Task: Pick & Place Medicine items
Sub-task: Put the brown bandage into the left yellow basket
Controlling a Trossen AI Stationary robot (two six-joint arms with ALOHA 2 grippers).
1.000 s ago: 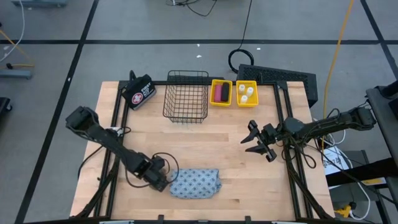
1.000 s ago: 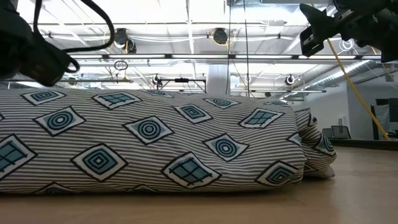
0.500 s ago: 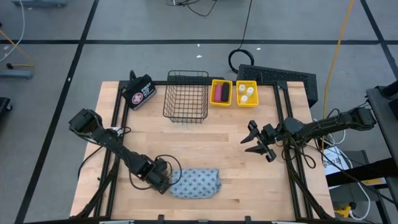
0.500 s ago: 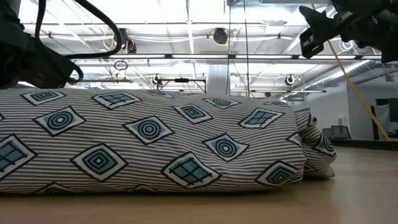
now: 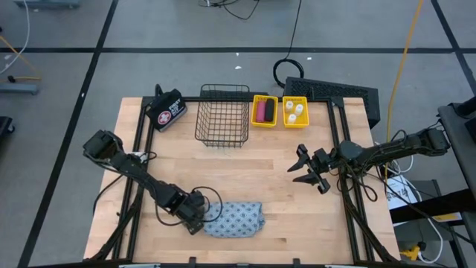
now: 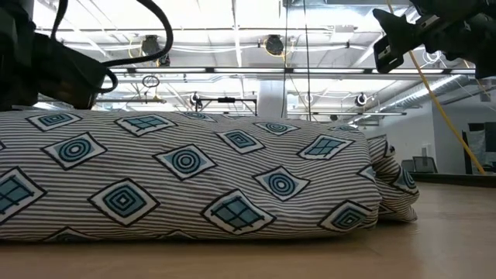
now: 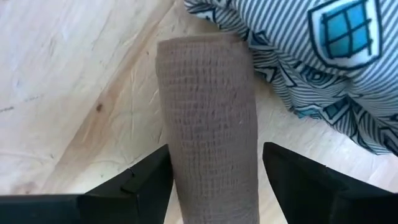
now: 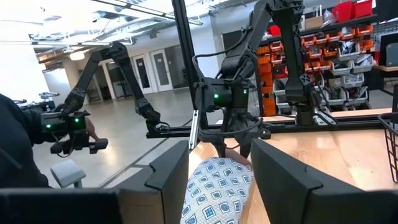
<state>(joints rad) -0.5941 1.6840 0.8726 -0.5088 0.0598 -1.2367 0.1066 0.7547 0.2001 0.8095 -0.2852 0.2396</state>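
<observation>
Left gripper (image 7: 211, 180) down low at the near-left of the table (image 5: 245, 167), fingers (image 7: 146, 180) spread apart with the brown bar (image 7: 208, 118) lying between them — a brown woven roll flat on the wood, its far end touching the blue-grey patterned pouch (image 5: 234, 219); cannot tell if the pads actually press on it. Left arm (image 5: 130, 171) runs from the left table edge, folded low, wrist angled toward the pouch's left end. Right gripper (image 5: 306, 170) hangs above the right-centre of the table, fingers apart, nothing in them; its arm reaches in from the right edge, roughly level. Pouch lies flat near the front edge, fills most of the low view (image 6: 194, 182), wrinkled right end resting on the wood. Table is light wood planks with a black frame. Along the far side: black wire basket (image 5: 223, 115) in the middle, black bag with a red-and-white emblem (image 5: 165, 110) to its left, two yellow bins just right of it — first bin (image 5: 264, 111) holds the pink roll (image 5: 262, 112) beside a dark piece, second bin (image 5: 294, 112) holds the three white bottles (image 5: 294, 112). Grey floor with dark tape lines around the table, cables behind it. Right wrist view shows a workshop hall, shelves with red and orange bins, other arm rigs, a person's dark sleeve (image 8: 18, 149) at the edge.
</observation>
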